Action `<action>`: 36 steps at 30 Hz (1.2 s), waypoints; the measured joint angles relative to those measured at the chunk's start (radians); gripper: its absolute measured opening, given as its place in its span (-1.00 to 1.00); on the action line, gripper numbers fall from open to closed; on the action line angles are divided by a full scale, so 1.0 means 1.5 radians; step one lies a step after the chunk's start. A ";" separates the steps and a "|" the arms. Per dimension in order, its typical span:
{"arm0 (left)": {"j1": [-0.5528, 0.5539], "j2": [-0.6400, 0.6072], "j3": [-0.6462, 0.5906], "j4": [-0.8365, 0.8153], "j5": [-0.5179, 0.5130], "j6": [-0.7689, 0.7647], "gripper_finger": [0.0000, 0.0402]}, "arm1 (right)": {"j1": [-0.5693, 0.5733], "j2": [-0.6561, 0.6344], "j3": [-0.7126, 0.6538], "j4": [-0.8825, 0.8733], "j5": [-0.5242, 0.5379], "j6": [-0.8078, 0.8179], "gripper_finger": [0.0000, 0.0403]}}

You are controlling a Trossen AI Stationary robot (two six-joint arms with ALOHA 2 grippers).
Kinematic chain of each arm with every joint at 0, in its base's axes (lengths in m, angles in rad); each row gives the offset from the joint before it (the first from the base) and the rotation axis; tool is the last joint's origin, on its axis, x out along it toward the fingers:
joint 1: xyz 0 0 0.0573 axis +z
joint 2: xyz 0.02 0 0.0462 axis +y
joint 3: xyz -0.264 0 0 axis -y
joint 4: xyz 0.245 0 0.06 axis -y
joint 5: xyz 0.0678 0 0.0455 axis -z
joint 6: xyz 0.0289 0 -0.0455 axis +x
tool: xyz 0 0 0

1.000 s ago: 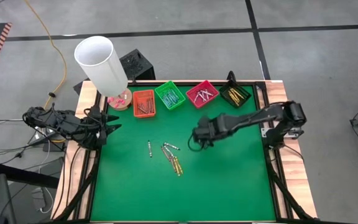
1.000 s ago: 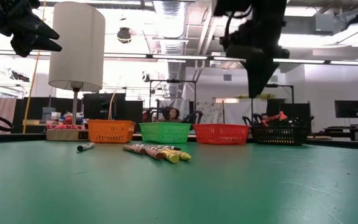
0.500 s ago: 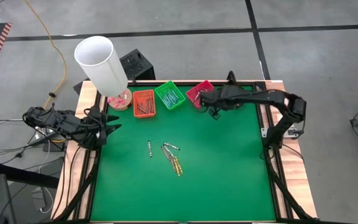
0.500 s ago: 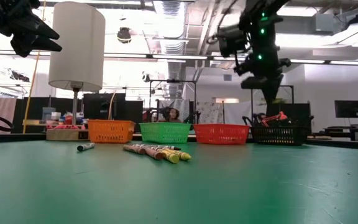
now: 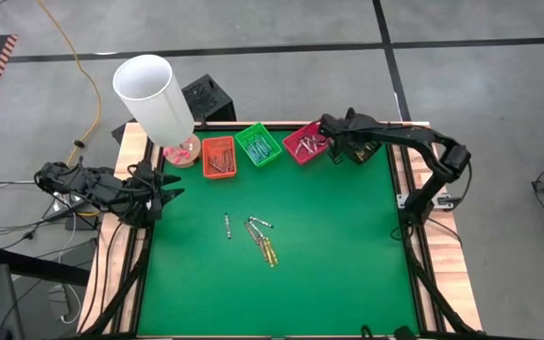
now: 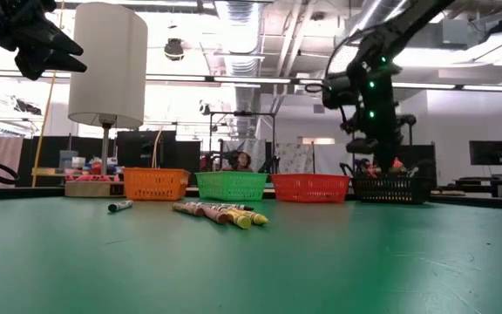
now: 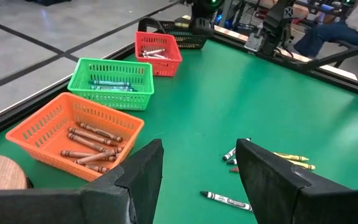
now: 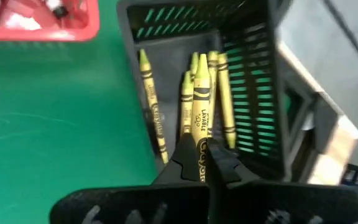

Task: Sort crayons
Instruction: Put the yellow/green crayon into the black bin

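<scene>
My right gripper (image 8: 204,160) is shut on a yellow crayon (image 8: 201,109) above the black tray (image 8: 253,74) at the table's far right, where several yellow crayons (image 8: 151,112) lie on the floor of the tray. In the high view the same gripper (image 5: 340,147) covers most of that tray. Several loose crayons (image 5: 258,236) lie flat on the green mat near its middle. My left gripper (image 7: 197,177) waits open at the table's left edge, holding nothing. My right gripper pinches the yellow crayon's blunt end (image 8: 201,146) between its two fingers. They come slanting down from above, and the crayon runs on past the fingertips in line with them, its tip pointing into the black tray. Whether the tip touches the crayons below, I cannot tell.
Along the far edge stand an orange tray (image 5: 218,156) with brown crayons, a green tray (image 5: 258,144) and a red tray (image 5: 302,144). A white lamp (image 5: 154,94) on a wooden base stands at the far left corner. Bare green mat lies toward the near edge.
My right gripper has swung from above the middle of the mat, beside the loose crayons, to the far right corner, sinking and turning until it stands over the black tray. It has stayed shut. The loose crayons lie as before.
</scene>
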 joint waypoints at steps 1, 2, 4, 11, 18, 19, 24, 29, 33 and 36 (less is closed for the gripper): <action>0.000 0.000 0.000 0.000 0.000 0.000 -0.04 | -0.007 0.000 -0.011 0.017 -0.009 -0.007 -1.00; 0.000 0.000 0.000 0.000 0.000 0.000 -0.04 | -0.013 0.000 -0.023 0.035 -0.013 -0.009 -1.00; 0.000 0.000 0.000 0.000 -0.001 0.000 -0.04 | -0.030 0.000 -0.043 0.057 -0.024 -0.012 -1.00; 0.000 0.000 0.000 0.000 -0.005 0.000 -0.04 | -0.082 0.000 -0.081 0.115 -0.066 -0.041 -0.98; 0.000 0.000 0.000 0.000 -0.006 0.000 -0.04 | -0.119 0.000 -0.082 0.143 -0.136 -0.045 -0.80; 0.000 0.000 0.000 0.000 -0.006 0.000 -0.04 | -0.120 0.000 -0.082 0.144 -0.137 -0.045 -0.77; 0.000 0.000 0.000 0.000 -0.006 0.000 -0.04 | -0.123 0.000 -0.082 0.146 -0.134 -0.045 -0.67; 0.000 0.000 0.000 0.000 -0.006 0.000 -0.04 | -0.116 -0.006 -0.077 0.157 -0.131 -0.061 -0.65; 0.000 0.000 0.000 0.000 -0.006 0.000 -0.04 | -0.097 -0.045 -0.046 0.163 -0.128 -0.065 -0.65; 0.000 0.000 0.000 0.000 -0.006 0.000 -0.04 | -0.067 -0.084 -0.020 0.160 -0.129 -0.055 -0.65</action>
